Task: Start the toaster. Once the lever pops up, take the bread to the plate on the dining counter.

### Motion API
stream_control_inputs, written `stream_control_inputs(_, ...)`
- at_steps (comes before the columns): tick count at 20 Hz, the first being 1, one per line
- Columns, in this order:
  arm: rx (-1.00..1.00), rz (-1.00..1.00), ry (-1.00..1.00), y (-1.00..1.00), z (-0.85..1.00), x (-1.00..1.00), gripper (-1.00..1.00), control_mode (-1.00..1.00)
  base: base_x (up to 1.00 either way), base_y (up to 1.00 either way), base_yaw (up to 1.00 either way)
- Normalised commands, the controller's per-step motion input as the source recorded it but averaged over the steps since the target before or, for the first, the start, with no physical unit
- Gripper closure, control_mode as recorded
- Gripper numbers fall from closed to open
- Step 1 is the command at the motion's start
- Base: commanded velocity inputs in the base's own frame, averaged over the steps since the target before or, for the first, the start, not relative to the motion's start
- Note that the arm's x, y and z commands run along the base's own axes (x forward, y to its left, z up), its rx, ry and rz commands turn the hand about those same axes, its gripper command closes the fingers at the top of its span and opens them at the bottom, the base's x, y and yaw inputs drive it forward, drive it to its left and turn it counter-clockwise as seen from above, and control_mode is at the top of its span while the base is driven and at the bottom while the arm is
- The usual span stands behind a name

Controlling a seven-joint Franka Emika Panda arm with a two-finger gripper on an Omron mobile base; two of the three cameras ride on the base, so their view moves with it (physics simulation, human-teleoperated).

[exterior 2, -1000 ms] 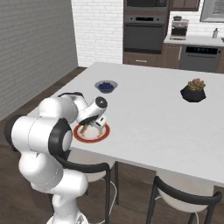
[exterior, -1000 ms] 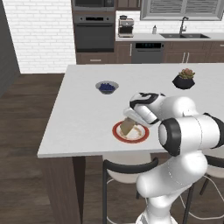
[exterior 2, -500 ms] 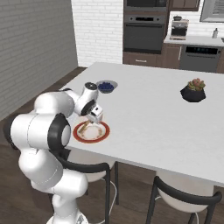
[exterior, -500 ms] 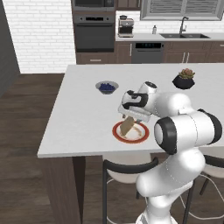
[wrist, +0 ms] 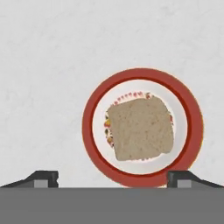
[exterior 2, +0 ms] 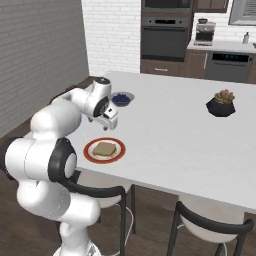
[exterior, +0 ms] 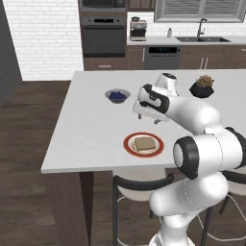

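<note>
The bread (exterior: 144, 143) (exterior 2: 104, 148) (wrist: 140, 134), a square tan slice, lies flat in the white centre of the red-rimmed plate (exterior: 127, 144) (exterior 2: 87, 150) (wrist: 87, 131). That plate sits near the front edge of the white dining counter (exterior: 91, 134) (exterior 2: 175, 140). My gripper (exterior: 148, 118) (exterior 2: 109, 126) (wrist: 113, 177) hangs open a short way above the plate, pointing down at it. Nothing is between its fingers, and they are clear of the bread. The toaster is out of view.
A small grey bowl of blueberries (exterior: 117, 95) (exterior 2: 121, 98) stands just behind the gripper. A potted plant in a dark pot (exterior: 202, 86) (exterior 2: 222, 103) sits further along the counter. Dark-framed stools (exterior: 139, 185) (exterior 2: 210, 225) are tucked under the near edge.
The gripper has opened, let go of the bread and risen off the plate. The bread stays lying on the plate.
</note>
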Motion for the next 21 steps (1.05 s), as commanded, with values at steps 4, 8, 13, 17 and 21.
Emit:
stream_control_inputs(4,0.0,0.0,0.02,0.0,0.7,-0.45,-1.0,-1.0,0.0,0.0,0.0)
stream_control_inputs(8,-0.09,0.0,0.01,0.0,0.23,-0.61,-1.0,-1.0,0.0,0.0,0.0)
stream_control_inputs(13,-0.17,0.0,-0.01,-0.07,0.0,-0.85,-1.0,-1.0,0.0,0.0,0.0)
stream_control_inputs(17,-0.15,0.0,0.0,-0.12,0.0,-0.73,-1.0,-1.0,0.0,0.0,0.0)
stream_control_inputs(21,-0.1,0.0,-0.01,-0.1,0.02,-0.41,-1.0,-1.0,0.0,0.0,0.0)
